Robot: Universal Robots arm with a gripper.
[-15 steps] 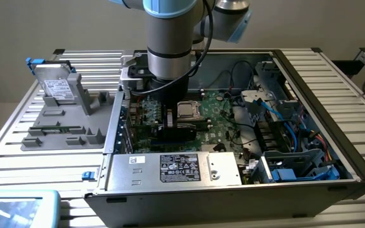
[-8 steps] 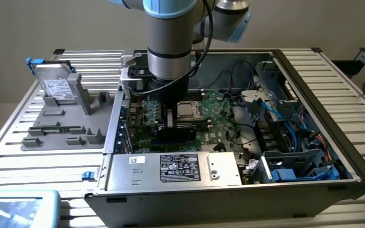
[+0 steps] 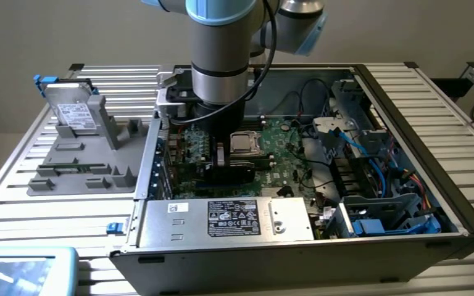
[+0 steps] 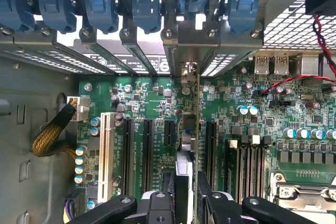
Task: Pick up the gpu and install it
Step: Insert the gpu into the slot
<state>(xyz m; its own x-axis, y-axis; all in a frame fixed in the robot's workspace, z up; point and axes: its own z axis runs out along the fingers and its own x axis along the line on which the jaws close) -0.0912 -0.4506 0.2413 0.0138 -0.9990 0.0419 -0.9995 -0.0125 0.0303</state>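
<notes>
In the wrist view the hand sits at the bottom middle of the frame, its two black fingers closed on the gpu. The card stands on its thin edge and runs up the frame over the green board, between the long black slots. Its metal end reaches the row of blue clips at the top.

In the exterior view the arm reaches straight down into the open computer case at the middle of the frame.

The step in hand looks like the install. I think the card must line up with one slot and get a straight, gentle push.
</notes>
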